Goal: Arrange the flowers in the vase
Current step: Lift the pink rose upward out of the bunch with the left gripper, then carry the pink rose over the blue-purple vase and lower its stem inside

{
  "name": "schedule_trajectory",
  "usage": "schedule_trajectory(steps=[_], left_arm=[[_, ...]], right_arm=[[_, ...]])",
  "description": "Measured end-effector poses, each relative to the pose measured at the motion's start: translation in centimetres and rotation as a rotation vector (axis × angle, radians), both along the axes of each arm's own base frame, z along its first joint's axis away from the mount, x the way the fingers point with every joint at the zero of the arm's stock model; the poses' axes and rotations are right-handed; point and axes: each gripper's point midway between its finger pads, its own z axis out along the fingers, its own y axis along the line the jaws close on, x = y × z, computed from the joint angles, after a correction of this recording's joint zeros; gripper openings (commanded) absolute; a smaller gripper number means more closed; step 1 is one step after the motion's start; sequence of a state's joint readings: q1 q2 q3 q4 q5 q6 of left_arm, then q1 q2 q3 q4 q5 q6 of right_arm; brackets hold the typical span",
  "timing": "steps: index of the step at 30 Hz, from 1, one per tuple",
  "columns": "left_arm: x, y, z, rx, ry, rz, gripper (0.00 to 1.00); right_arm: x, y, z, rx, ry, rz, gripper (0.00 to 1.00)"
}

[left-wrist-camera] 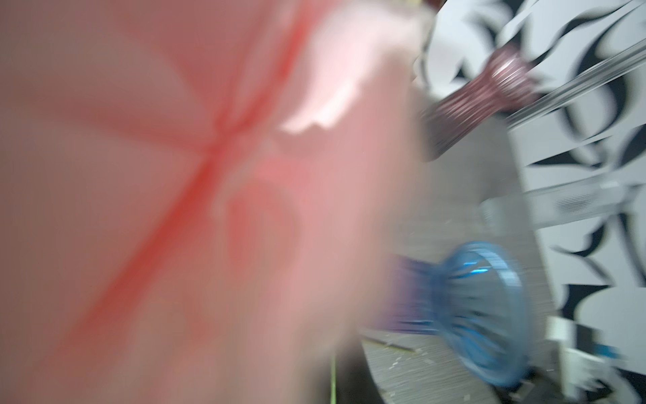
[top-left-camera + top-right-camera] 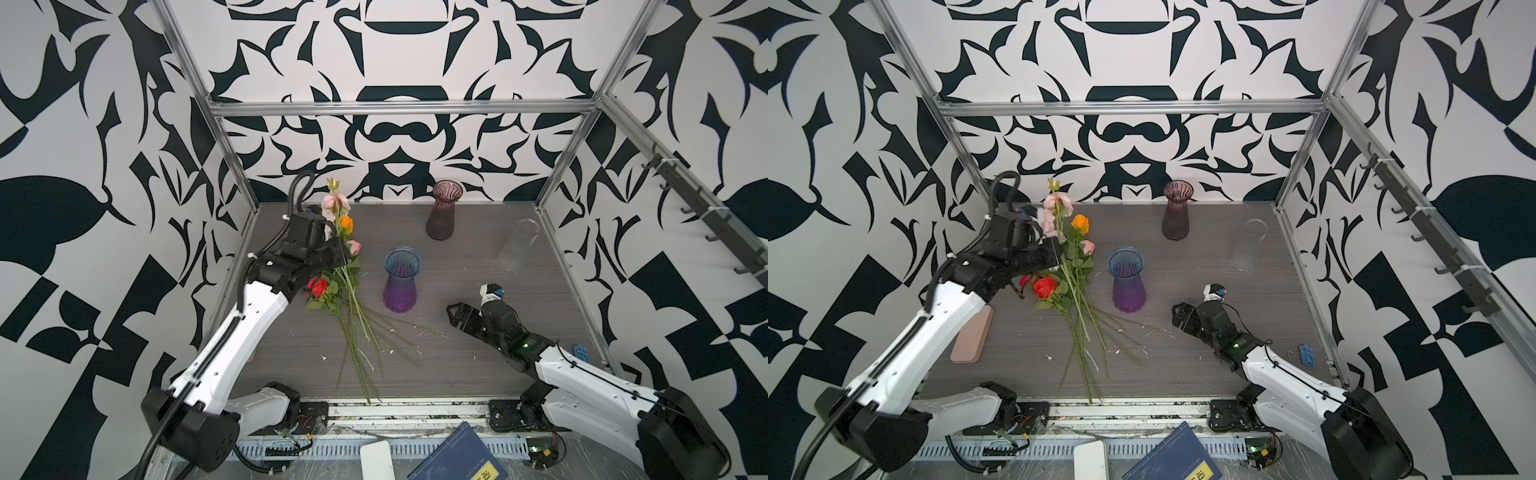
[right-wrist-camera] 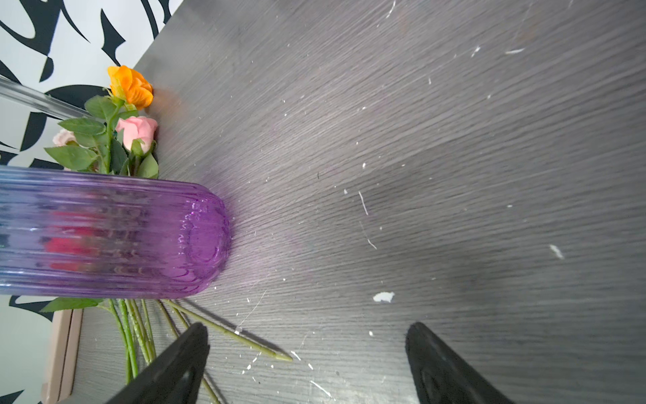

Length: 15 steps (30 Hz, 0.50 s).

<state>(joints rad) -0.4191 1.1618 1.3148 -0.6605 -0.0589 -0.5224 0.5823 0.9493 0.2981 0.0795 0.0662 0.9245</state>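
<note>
Walls: white panels printed with bold black abstract shapes, on three sides. Aluminium frame rails at corners and across the back. Tabletop: dark grey wood-grain, scattered with white flecks. Black hook rail along the right-hand wall. Lighting even.

**Pink spray up, bunch on the table**

The left pincer is clamped on the stem of the pink spray. The spray is tilted, and its ruffled heads rise just past the pincer's tip. The orange rose and the pink rose sit right beside that tip, and the red rose lies under it. Green stems fan toward the front edge of the table.

The vase is ribbed glass, blue at the mouth and purple at the base. It stands upright between the two pincers, just ahead of the wide-open right pincer. All the flowers are outside it.
</note>
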Motion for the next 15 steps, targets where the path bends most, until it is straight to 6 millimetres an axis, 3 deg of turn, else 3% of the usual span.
schedule_trajectory(steps=[4, 7, 11, 15], left_arm=[[-1.2, -0.9, 8.9, -0.128, -0.221, -0.071, 0.00], [-2.2, -1.9, 13.8, -0.207, -0.353, -0.149, 0.00], [-2.3, -3.6, 17.8, -0.274, -0.470, -0.242, 0.00], [-1.1, -6.0, 19.2, -0.286, -0.540, -0.309, 0.00]], right_arm=[[0.0, 0.0, 0.4, 0.008, -0.012, -0.001, 0.92], [0.1, 0.0, 0.9, 0.019, -0.029, -0.001, 0.92], [0.1, 0.1, 1.3, 0.026, -0.040, 0.000, 0.92], [0.1, 0.1, 1.6, 0.031, -0.048, -0.001, 0.92]])
